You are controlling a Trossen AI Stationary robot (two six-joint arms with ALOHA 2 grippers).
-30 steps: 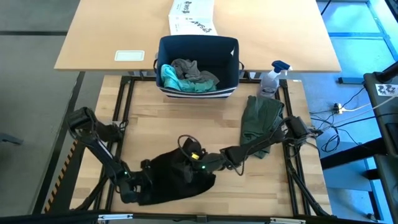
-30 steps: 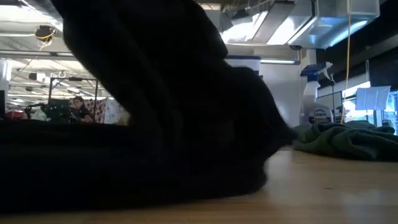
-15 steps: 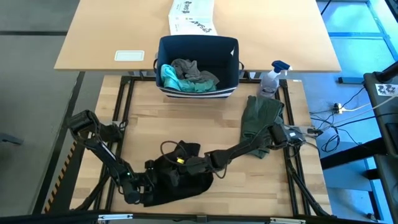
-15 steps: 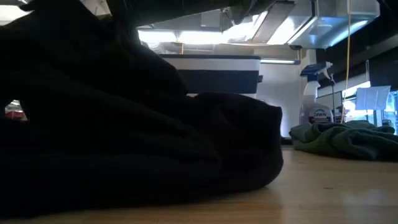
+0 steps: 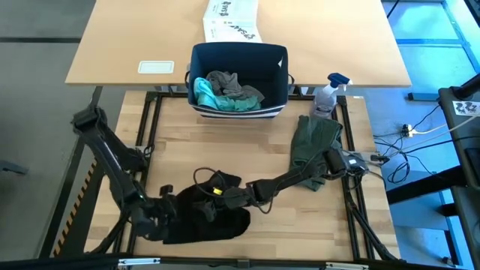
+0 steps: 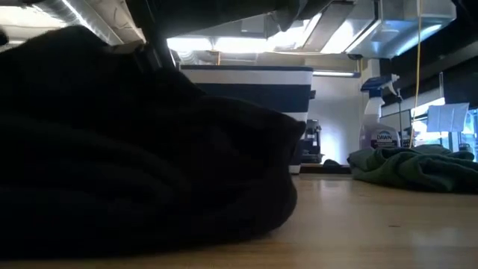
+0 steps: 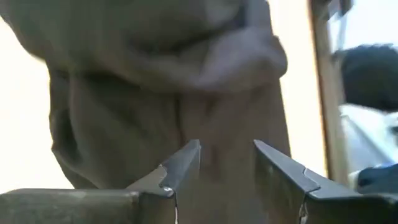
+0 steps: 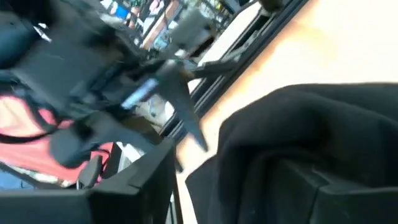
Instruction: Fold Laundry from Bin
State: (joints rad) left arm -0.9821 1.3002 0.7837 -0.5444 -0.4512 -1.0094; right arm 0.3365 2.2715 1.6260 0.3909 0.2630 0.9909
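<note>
black shirt [image 5: 206,219]: a bunched heap at 6 o'clock on the tabletop [image 5: 270,146].
left claw [image 5: 159,217]: at the heap's 9 o'clock edge, fingers apart in its own view with cloth between them; I cannot tell if it grips.
right claw [image 5: 212,196]: on top of the heap, fingers apart.
green cloth [image 5: 315,146]: at 3 o'clock.
bin [image 5: 238,81]: at 12 o'clock, with teal and grey clothes inside.
</note>
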